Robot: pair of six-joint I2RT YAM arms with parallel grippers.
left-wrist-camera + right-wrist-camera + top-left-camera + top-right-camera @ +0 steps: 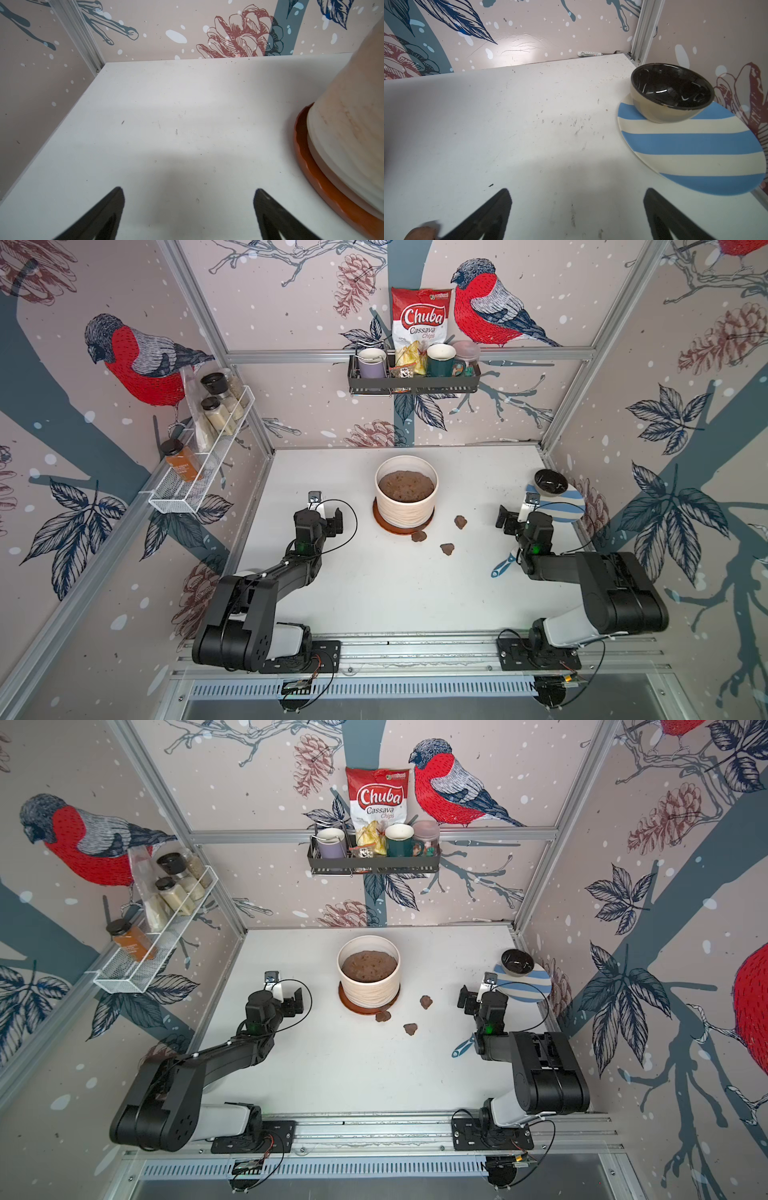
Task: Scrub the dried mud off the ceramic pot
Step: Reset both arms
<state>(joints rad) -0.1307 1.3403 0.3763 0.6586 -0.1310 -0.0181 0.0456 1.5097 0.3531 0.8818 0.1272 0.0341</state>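
Observation:
The ceramic pot (406,499) (369,982), cream with ribbed sides and brown soil in its mouth, stands on a brown saucer (380,521) at mid-table. Three lumps of dried mud (460,521) (419,536) (447,548) lie on the table by its front right. My left gripper (328,513) (189,193) hovers open and empty left of the pot (349,124), whose wall shows faint brownish stains. My right gripper (517,514) (577,193) is open and empty to the pot's right, with one mud lump (420,233) at the view's edge.
A black bowl (550,481) (672,89) sits on a blue-striped plate (569,510) (695,145) at the right wall, beside my right gripper. A blue-and-white tool (504,565) lies partly under the right arm. Wall racks hold jars (216,414) and mugs (440,360).

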